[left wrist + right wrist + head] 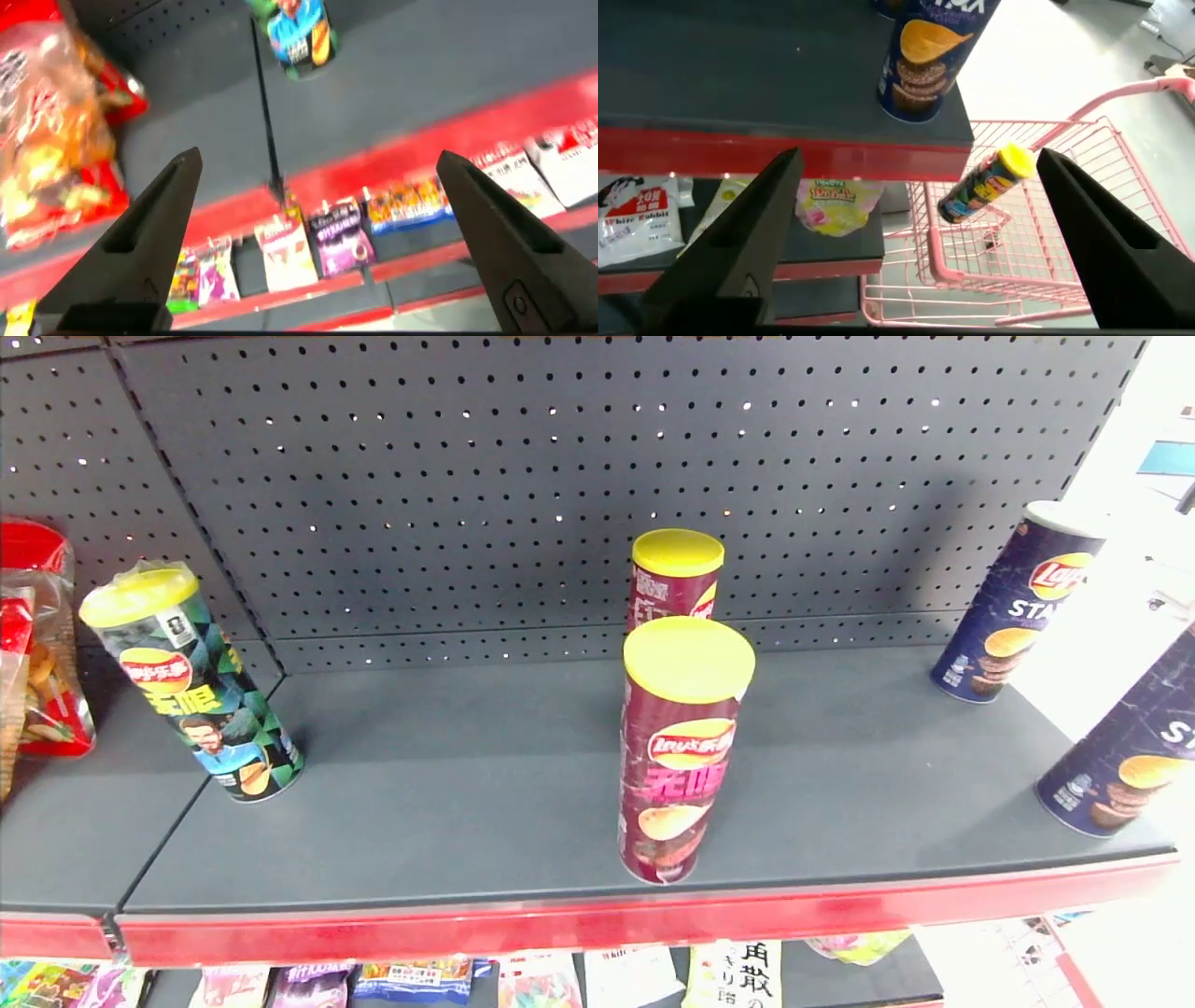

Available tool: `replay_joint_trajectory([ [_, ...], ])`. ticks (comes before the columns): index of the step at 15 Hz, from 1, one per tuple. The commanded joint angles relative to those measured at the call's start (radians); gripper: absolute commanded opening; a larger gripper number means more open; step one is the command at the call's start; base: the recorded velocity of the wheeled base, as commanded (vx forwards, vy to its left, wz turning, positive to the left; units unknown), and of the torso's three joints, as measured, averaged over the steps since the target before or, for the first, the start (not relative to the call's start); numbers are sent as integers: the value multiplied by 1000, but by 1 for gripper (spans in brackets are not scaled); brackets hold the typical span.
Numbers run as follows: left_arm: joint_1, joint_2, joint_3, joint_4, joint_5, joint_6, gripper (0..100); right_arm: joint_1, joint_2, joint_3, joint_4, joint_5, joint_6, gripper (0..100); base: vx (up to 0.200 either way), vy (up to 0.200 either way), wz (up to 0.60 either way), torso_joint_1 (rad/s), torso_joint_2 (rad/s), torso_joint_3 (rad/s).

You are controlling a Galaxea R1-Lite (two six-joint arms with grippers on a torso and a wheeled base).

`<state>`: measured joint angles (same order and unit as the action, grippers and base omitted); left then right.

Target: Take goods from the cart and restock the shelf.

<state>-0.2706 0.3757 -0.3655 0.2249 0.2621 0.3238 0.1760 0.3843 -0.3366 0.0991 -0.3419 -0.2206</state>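
The dark grey shelf [448,784] has a red front strip and a perforated back panel [560,476]. Five tall chip tubes stand upright on it, well apart across its width.

- **Middle:** a maroon tube [681,747] with a flat yellow lid stands close to the near edge. A second maroon tube [674,574] with the same lid stands straight behind it, by the back panel.
- **Left:** a green-and-black tube [191,681] with a yellow lid stands just right of the seam between the shelf boards. Red snack bags [33,644] sit beyond it at the far left.
- **Right:** one dark blue tube [1018,602] with a pale lid stands toward the back. Another blue tube [1130,747] stands at the near right corner, close to the edge.

Below the red strip, small packets [411,980] lie in a row on the lower shelf.

The pink wire cart [971,313] stands on the floor below and to the right of the shelf's right end. One tube [985,184] with a yellow lid and a yellow-and-dark label lies tilted in its basket.

The left pincer [320,157] hangs in front of the shelf's left part with its fingers spread wide and nothing between them. The right pincer [920,154] is out by the shelf's right corner, above the cart, also spread wide and empty.
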Motion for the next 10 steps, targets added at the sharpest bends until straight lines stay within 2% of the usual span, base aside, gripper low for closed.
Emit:
replay_joint_trajectory([
  [1, -1, 5, 2, 1, 0, 0, 100, 2, -19, 2, 1, 0, -2, 100, -200, 0, 0, -12, 2, 2],
  [6, -1, -21, 28, 1, -3, 0, 100, 2, -68, 2, 40, -2, -5, 100, -200, 0, 0, 1, 1, 0],
  [10, -2, -54, 42, 1, -3, 4, 100, 2, -73, 2, 44, -2, -5, 100, 0, 0, 0, 0, 0, 0],
])
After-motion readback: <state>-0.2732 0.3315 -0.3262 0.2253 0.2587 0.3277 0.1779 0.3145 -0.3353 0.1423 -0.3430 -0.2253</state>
